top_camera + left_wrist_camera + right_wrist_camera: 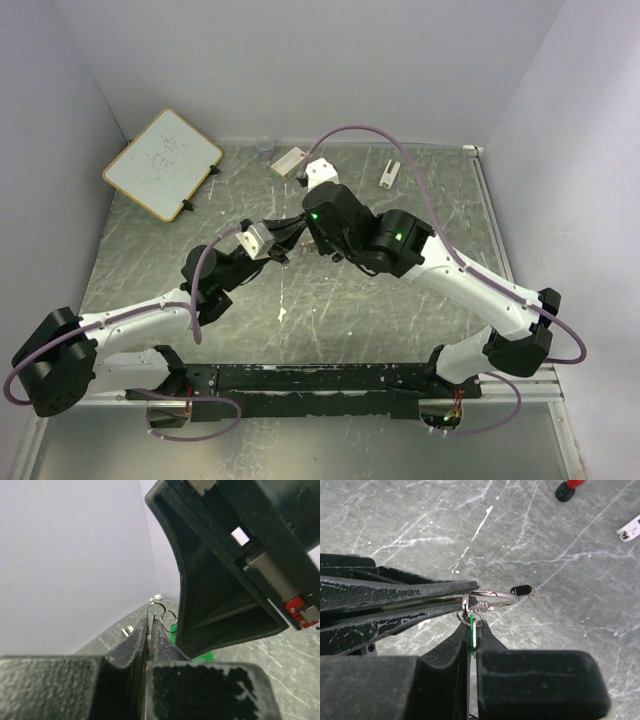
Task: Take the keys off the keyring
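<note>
The two grippers meet above the middle of the table. My left gripper (150, 622) (288, 243) is shut on the keyring's (157, 606) thin silver wire. In the right wrist view the left fingers (420, 597) come in from the left and pinch the large loop (496, 595). My right gripper (472, 630) (312, 238) is shut on the green-headed key (471, 636), which hangs from a small ring (464, 617) linked to the large loop. The green key also shows in the left wrist view (173, 628). The black-headed key (521, 590) is at the loop's far end; I cannot tell whether it is attached.
A red-and-black knob (567, 488) and a white tag (630, 527) lie on the table beyond. At the back are a small whiteboard (162, 163), a little cup (265, 147), a white block (288, 162) and a white stick (389, 172). Walls close in on three sides.
</note>
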Motion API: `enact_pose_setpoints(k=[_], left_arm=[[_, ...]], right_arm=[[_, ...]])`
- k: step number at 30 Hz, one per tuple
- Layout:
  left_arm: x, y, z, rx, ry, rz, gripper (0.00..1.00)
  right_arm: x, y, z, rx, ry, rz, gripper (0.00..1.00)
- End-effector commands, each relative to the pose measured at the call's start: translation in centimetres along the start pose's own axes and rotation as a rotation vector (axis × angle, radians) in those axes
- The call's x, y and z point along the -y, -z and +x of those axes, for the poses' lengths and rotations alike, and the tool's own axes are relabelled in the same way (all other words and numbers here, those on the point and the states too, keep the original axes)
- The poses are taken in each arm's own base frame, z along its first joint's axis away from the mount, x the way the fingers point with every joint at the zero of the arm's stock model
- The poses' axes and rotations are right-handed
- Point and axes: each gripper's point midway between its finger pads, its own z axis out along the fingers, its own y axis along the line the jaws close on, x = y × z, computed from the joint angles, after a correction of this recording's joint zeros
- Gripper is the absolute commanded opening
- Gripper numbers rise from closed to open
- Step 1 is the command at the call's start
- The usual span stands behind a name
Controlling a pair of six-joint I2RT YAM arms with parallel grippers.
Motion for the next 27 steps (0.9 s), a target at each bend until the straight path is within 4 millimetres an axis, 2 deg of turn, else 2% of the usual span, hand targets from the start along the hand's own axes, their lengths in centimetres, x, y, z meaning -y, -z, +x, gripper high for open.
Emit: enact_pose_setpoints(k=[1,6,12,19,23,27], left_arm=[[-0.9,0.3,-3.4,0.092,-0.021,-0.032,0.07],[-0.8,0.9,-3.9,0.101,-0.011,-0.028,0.07],[-1.4,2.1,-4.1,0.099,-0.014,-0.067,0.07],[-1.8,2.9,-5.8,0.141,-0.017,-0.091,0.07],[-2.4,2.7,-4.8,0.084,-0.028,-0.12,0.07],[-3.5,3.3,-1.9,-0.019,-0.017,-0.195,0.07]], right_arm=[[0.2,-0.7,0.6,-0.017,0.04,0.03,0.0],[0.8,-1.2,0.4,0.008,0.045,0.071,0.0],[2.5,-1.4,0.4,0.03,0.033,0.154,0.0],[3.8,-1.4,0.5,0.073,0.008,0.211,0.0],[4.2,-1.4,0.4,0.085,-0.001,0.215,0.0],[4.1,-2.1,0.8,0.066,0.007,0.218,0.0]])
